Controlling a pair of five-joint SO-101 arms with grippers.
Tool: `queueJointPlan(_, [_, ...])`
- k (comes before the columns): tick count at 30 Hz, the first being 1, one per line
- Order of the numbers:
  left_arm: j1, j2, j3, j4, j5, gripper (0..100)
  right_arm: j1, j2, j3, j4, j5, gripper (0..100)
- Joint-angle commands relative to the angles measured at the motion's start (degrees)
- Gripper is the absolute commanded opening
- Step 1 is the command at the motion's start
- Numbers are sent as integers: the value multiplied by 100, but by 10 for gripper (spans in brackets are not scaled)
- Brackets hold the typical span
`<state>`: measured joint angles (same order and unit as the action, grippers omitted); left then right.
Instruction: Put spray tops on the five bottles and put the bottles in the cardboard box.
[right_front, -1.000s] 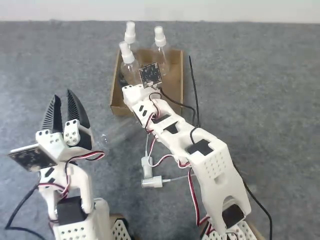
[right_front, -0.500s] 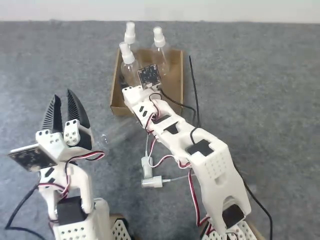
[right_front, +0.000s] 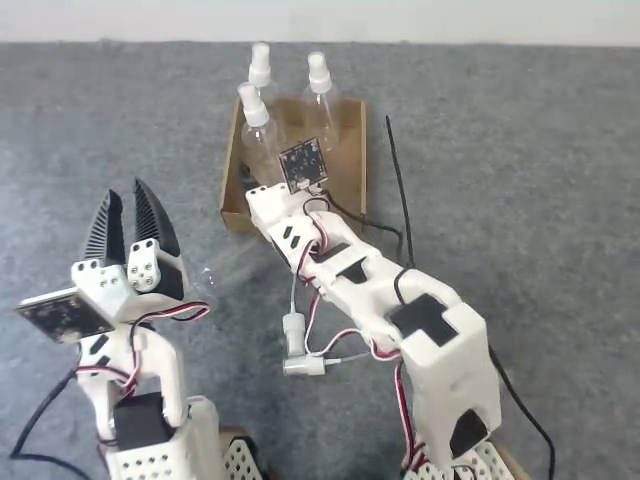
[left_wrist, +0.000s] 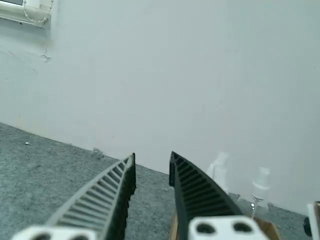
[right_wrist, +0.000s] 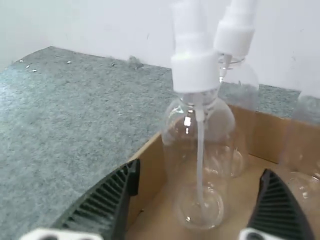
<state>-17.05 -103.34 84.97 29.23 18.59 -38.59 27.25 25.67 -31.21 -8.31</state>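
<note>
The cardboard box (right_front: 350, 170) stands at the far middle of the table with three clear bottles upright in it, each with a white spray top (right_front: 253, 104). My right gripper (right_wrist: 199, 172) is open wide at the box's near wall, its fingers either side of the nearest bottle (right_wrist: 200, 150) without touching it. A second bottle (right_wrist: 235, 95) stands just behind that one. Two loose spray tops (right_front: 293, 333) lie on the carpet beside the right arm (right_front: 350, 275). A clear bottle (right_front: 222, 272) seems to lie near the left arm. My left gripper (right_front: 127, 190) is raised, open a little and holds nothing.
Grey carpet covers the table. A black cable (right_front: 400, 200) runs along the box's right side. The left gripper (left_wrist: 152, 156) points up at a white wall, with the box's bottles (left_wrist: 260, 182) low in that view. Open carpet lies to the far left and right.
The right arm has drawn back a little from the box and swung slightly, and the black cable shifted with it. The left arm has not moved.
</note>
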Motion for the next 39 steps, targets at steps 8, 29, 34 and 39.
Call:
queueJointPlan(8, [-26, -97, -48, -176, 35, 105, -4, -1657, 1073, 57, 97, 148])
queueJointPlan(29, [-1134, -97, 57, -149, 53, 105, -48, -4646, 3956, 66, 563, 136])
queueJointPlan(34, [-1442, -97, 207, 308, 53, 105, -4, -5244, 4422, 110, 624, 136])
queueJointPlan(39, [-1486, -97, 479, 703, 53, 105, -4, -6264, 4519, 1754, 598, 136])
